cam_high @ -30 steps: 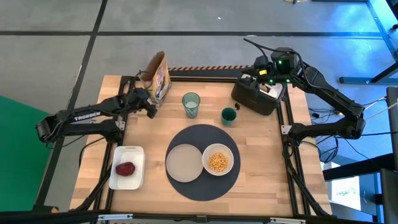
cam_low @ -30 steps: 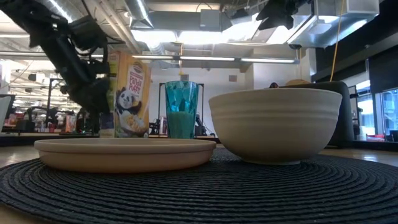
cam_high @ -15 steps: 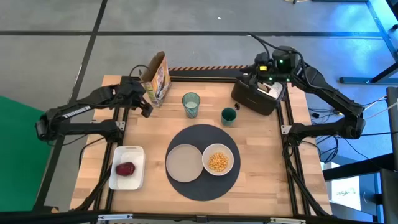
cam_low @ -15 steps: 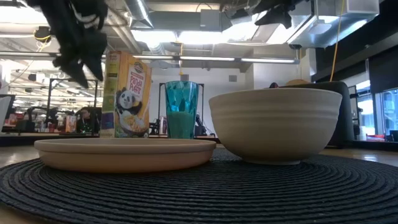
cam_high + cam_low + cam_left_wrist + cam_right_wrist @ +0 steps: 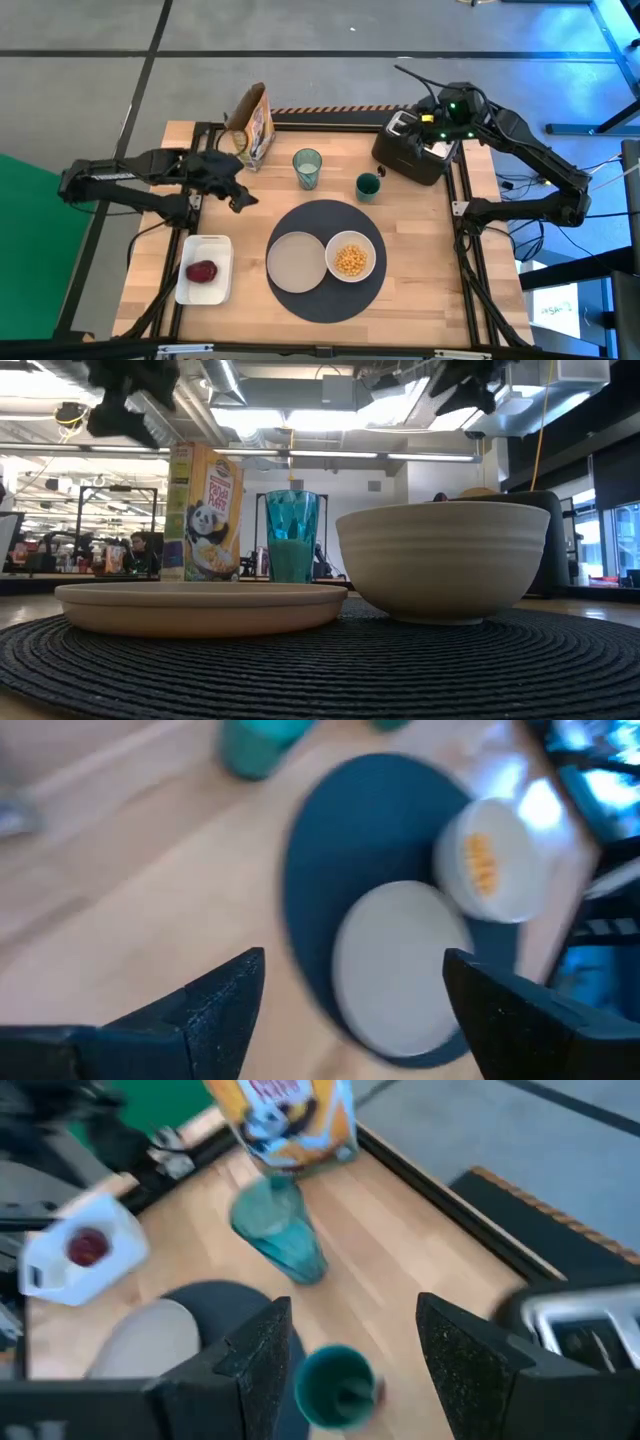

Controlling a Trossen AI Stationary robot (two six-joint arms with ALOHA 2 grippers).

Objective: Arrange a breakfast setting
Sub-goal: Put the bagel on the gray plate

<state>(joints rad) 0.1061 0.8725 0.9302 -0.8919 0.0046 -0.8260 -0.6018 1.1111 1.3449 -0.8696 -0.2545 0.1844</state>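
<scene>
A round dark-grey mat (image 5: pixel 325 290) lies at the table's middle front. On it rest a beige plate (image 5: pixel 296 261) and a white bowl (image 5: pixel 350 258) of yellow cereal. A pale-green tumbler (image 5: pixel 307 167) and a small dark-green cup (image 5: pixel 368 186) stand on the wood beyond the mat. I cannot make out the spoon. My left gripper (image 5: pixel 350 990) is open and empty, raised above the table left of the mat (image 5: pixel 240 197). My right gripper (image 5: pixel 350 1350) is open and empty, high over the far right corner (image 5: pixel 405 128).
A cereal box (image 5: pixel 255 125) stands upright at the far left edge. A white tray (image 5: pixel 204 270) with a red thing lies at the near left. A black appliance (image 5: pixel 415 152) sits at the far right corner, under my right arm.
My left gripper has risen from beside the cereal box and swung toward the table's near edge, and it now points toward the mat.
</scene>
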